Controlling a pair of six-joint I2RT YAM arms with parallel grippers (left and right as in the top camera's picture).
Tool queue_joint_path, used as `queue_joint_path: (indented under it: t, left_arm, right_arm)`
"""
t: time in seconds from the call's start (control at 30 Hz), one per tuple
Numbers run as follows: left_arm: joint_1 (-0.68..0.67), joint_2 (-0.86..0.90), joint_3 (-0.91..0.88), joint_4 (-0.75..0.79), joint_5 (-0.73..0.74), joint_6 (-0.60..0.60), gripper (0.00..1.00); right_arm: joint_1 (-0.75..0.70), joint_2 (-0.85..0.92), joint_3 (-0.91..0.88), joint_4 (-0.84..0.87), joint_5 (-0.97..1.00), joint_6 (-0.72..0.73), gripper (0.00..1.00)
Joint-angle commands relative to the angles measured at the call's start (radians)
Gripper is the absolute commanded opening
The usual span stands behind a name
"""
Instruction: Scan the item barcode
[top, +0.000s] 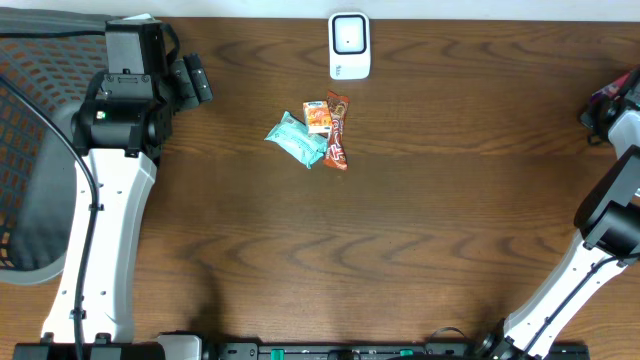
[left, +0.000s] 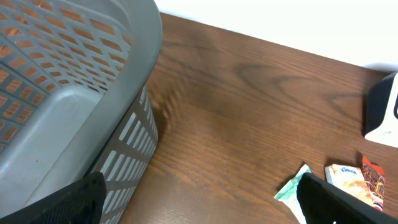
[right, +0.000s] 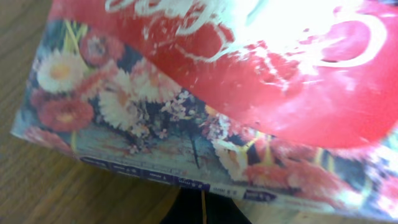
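Three small items lie together mid-table: a teal packet (top: 295, 139) (left: 291, 190), a small orange pack (top: 318, 118) (left: 344, 174) and a red-brown bar (top: 337, 131) (left: 374, 180). The white scanner (top: 349, 45) (left: 382, 112) stands behind them at the far edge. My left gripper (top: 194, 80) (left: 202, 205) hovers open and empty at the back left, well left of the items. My right gripper (top: 606, 103) (right: 202, 213) is shut at the far right edge, close against a flowered box (right: 143, 134) with a shiny red area printed on it.
A grey mesh basket (top: 30, 150) (left: 68, 93) stands at the table's left edge, right beside the left arm (top: 110, 200). The right arm (top: 590, 260) rises along the right edge. Bare brown wood (top: 400, 230) lies in front of the items.
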Motion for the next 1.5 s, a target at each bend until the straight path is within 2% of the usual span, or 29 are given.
queue_joint_path:
  t: [0.0, 0.23, 0.3, 0.67, 0.97, 1.33, 1.47]
  left_arm:
    - [0.005, 0.008, 0.002, -0.002, -0.013, -0.013, 0.98]
    - [0.005, 0.008, 0.002, -0.002, -0.013, -0.013, 0.98]
    - [0.005, 0.008, 0.002, -0.002, -0.013, -0.013, 0.98]
    - [0.005, 0.008, 0.002, -0.002, -0.013, -0.013, 0.98]
    - [0.005, 0.008, 0.002, -0.002, -0.013, -0.013, 0.98]
    - [0.005, 0.008, 0.002, -0.002, -0.013, -0.013, 0.98]
    - [0.005, 0.008, 0.002, -0.002, -0.013, -0.013, 0.98]
  right_arm:
    - [0.003, -0.077, 0.011, 0.023, 0.025, -0.008, 0.01]
    - [0.023, -0.098, 0.011, 0.069, -0.149, -0.008, 0.04]
    - [0.029, -0.097, 0.011, 0.059, -0.143, -0.008, 0.01]
    - [0.035, -0.093, -0.010, 0.035, -0.137, -0.008, 0.01]
    - [0.031, -0.063, -0.038, 0.096, -0.030, -0.008, 0.01]
    - [0.013, -0.019, -0.029, 0.187, 0.019, -0.009, 0.13]
    - [0.001, -0.026, -0.001, 0.186, 0.020, -0.009, 0.13]
